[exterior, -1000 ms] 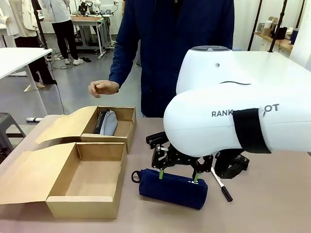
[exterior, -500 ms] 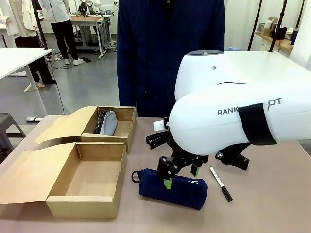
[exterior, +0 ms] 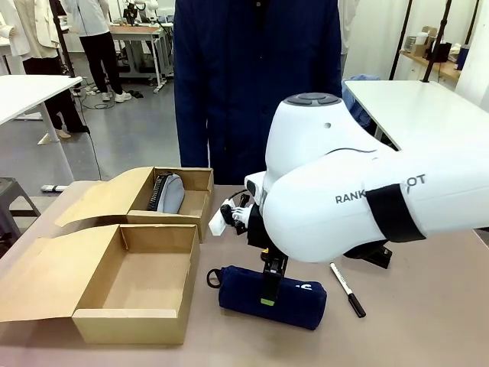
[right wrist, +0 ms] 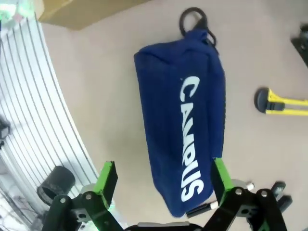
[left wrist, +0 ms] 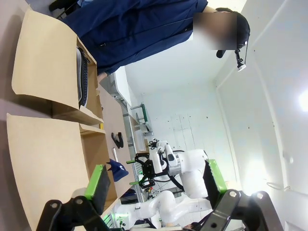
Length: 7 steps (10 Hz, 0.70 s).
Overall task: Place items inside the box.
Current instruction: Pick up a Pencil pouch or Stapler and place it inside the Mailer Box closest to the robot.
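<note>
Right arm turned since earlier frame. Right hand wide open over navy pouch at lower centre, gripping nothing. Left hand open, empty.

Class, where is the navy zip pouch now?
Front view: the navy zip pouch lies on the table, centre front, between the nearer cardboard box and the marker, under the right gripper.

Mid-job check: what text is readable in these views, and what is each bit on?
"CAMPUS": white letters on the pouch.
"RANK" and "OT": on the right arm; the letters between are hidden by a black strap.
Marker: any print is too small to read.
</note>
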Each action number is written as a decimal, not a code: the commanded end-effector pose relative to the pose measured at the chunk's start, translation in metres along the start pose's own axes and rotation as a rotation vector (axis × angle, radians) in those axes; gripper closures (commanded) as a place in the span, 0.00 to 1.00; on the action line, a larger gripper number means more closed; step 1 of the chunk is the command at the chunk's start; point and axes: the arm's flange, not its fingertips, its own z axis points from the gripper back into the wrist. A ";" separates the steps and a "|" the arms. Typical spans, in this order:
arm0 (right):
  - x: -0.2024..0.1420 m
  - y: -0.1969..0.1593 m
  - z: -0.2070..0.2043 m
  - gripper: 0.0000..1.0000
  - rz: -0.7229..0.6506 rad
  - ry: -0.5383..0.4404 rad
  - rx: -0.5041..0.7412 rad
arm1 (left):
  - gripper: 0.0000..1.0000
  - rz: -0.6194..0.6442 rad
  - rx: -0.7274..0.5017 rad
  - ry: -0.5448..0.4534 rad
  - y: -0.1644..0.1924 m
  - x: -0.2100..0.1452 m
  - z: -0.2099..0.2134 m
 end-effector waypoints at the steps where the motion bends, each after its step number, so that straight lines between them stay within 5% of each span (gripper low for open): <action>1: -0.002 -0.007 -0.014 0.00 0.042 -0.023 0.028 | 0.00 -0.024 -0.010 0.010 -0.001 -0.003 0.001; 7: 0.004 -0.017 -0.078 0.00 0.002 0.065 0.160 | 0.00 -0.024 -0.010 0.010 -0.001 -0.003 0.001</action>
